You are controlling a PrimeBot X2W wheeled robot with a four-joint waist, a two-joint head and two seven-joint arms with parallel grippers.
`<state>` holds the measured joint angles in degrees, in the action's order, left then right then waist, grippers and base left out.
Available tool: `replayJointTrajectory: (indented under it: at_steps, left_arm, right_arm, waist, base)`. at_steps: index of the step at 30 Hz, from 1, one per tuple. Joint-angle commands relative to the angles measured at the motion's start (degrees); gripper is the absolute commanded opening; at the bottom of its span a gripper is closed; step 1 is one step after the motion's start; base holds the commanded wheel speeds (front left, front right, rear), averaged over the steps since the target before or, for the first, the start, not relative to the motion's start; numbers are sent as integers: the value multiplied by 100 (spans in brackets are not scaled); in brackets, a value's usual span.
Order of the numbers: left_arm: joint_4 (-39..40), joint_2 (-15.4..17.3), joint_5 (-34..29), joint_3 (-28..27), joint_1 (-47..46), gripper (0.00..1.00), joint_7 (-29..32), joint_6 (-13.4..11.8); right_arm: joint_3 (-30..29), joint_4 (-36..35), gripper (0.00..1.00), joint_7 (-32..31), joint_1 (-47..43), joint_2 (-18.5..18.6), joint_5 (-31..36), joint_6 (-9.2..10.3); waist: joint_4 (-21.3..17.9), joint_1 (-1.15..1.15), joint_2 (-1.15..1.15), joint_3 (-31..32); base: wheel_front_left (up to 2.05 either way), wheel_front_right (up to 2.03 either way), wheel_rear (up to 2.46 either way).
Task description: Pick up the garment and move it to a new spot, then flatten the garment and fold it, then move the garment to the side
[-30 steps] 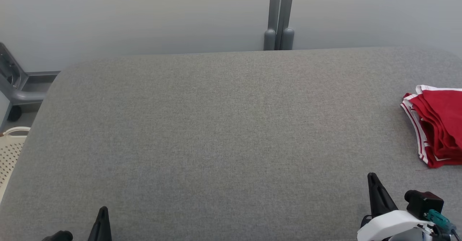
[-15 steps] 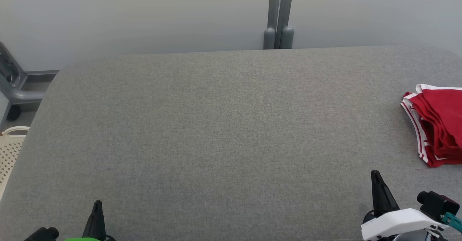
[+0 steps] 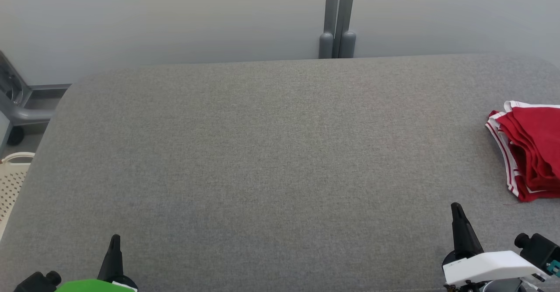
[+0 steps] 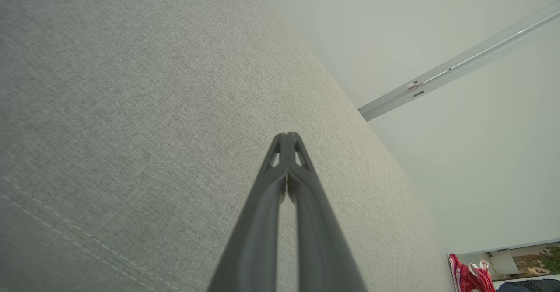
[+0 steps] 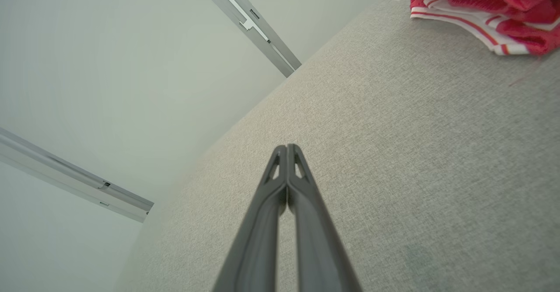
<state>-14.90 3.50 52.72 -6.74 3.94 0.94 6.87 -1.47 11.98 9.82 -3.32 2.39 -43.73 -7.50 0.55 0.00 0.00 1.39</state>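
The left gripper [image 3: 114, 239] and right gripper [image 3: 456, 207] were held fully closed and empty at the near edge of the bench [image 3: 280, 143]. The garment [image 3: 531, 152] was seen folded at the right edge. Its loose stack could be undone if snagged by a passing finger. Soft red cloth with white-striped trim was layered on coarse grey weave.

Slim dark tapered fingers [image 4: 259, 231] (slotted near the tips) form the left gripper [image 3: 114, 238], green-cased, and the right gripper [image 3: 456, 206], white-cased.
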Motion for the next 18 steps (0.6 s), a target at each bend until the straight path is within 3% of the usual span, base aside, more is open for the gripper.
replayJointTrajectory:
  at_steps: [1, 18]
  left_arm:
    - [101, 19, 212, -56, -185, 0, 67, 24]
    - [206, 0, 1198, -221, -311, 0, 483, 32]
  right_arm:
    - [12, -143, 0, -33, -15, 35, -265, 0]
    - [90, -417, 0, -164, -102, 42, -1485, 0]
  waist:
    - [-1, 0, 0, -3]
    - [-12, 0, 0, -30]
  base:
    - [0, 0, 0]
    - [0, 0, 0]
